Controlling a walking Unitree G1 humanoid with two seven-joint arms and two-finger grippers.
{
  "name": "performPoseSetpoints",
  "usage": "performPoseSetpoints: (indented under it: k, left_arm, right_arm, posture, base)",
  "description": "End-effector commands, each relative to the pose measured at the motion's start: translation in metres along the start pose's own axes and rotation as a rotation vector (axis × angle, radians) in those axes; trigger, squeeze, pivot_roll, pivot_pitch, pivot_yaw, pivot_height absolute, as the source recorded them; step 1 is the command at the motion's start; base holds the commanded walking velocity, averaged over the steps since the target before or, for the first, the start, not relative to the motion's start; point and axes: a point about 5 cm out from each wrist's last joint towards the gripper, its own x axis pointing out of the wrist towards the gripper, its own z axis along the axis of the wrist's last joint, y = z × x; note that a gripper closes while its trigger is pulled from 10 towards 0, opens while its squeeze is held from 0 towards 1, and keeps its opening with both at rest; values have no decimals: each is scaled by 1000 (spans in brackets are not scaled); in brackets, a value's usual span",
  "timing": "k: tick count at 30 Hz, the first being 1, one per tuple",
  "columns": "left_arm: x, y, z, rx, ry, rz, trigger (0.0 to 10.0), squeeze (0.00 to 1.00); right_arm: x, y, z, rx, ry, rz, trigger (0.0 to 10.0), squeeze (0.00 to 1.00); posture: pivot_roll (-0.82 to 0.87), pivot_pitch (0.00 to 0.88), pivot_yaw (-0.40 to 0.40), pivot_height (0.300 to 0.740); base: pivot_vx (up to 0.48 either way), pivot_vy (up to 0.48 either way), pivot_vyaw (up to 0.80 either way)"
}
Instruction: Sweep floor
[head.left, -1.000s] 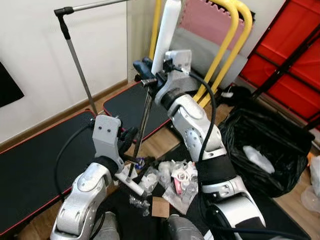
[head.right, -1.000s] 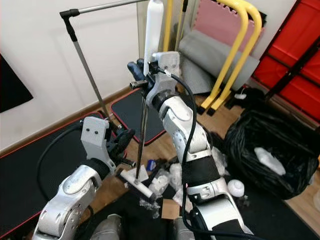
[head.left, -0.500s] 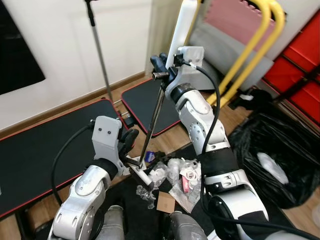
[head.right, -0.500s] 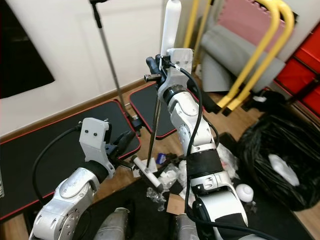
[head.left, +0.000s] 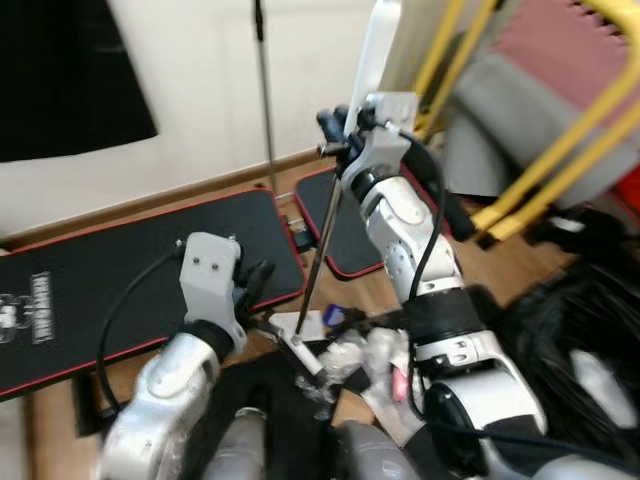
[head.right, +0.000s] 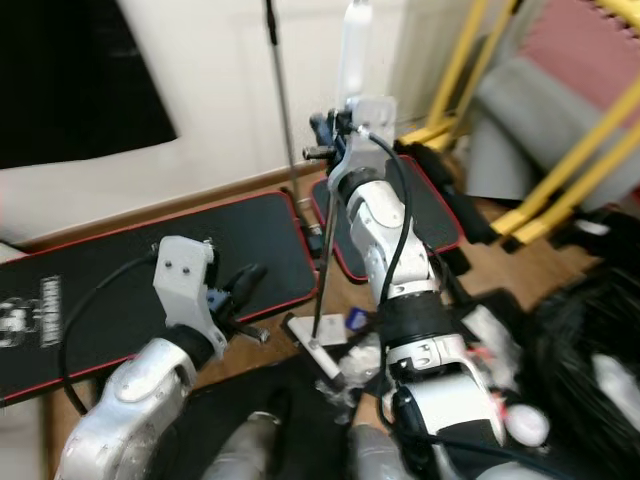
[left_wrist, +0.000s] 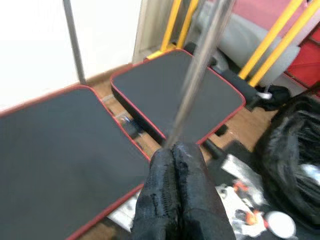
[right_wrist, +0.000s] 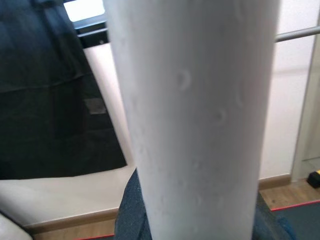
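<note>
Broom (head.left: 322, 247): a thin metal pole with a white grip at the top, standing nearly upright in front of me; its flat pale head (head.left: 303, 343) rests on the wood floor (head.left: 520, 262) beside the litter.
My right gripper (head.left: 338, 135): raised high, closed around the broom's white grip (right_wrist: 192, 120), which runs between my fingers there.
My left gripper (left_wrist: 173, 175): low, near the broom head, my fingers pressed together in the air to the left of the pole, clear of it.
Litter (head.left: 372, 357): crumpled white wrappers and a piece of brown card, heaped just beside the broom head.
Mats: one long black mat (head.left: 120, 285) with a red edge on my left, a smaller one (left_wrist: 177, 95) behind the pole.
Bag (head.left: 580, 340): black plastic, to my right.
Yellow tubes (head.left: 560, 150): leaning at the back right.
</note>
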Motion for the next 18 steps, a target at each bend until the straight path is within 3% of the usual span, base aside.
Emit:
performPoseSetpoints:
  k: [1, 8, 10, 18]
  left_arm:
    - [-3, 1, -3, 9, 26, 23, 10000, 0]
    - [-6, -1, -3, 7, 29, 23, 10000, 0]
    - [-9, -3, -2, 5, 31, 23, 10000, 0]
    - [-15, -6, -1, 4, 38, 23, 10000, 0]
  right_arm:
    - [4, -1, 11, -4, -65, -31, 10000, 0]
    - [10, -13, 20, -61, -117, -141, 10000, 0]
    - [14, -23, 24, -114, -133, -232, 10000, 0]
    - [18, -33, 26, -105, -154, -301, 10000, 0]
  posture:
    - [-46, 310, -174, 740]
    - [-41, 320, -178, 740]
    - [-38, 331, -181, 740]
    - [-35, 356, -187, 740]
  base:
    - [0, 0, 0]
    - [0, 0, 0]
    - [0, 0, 0]
    - [0, 0, 0]
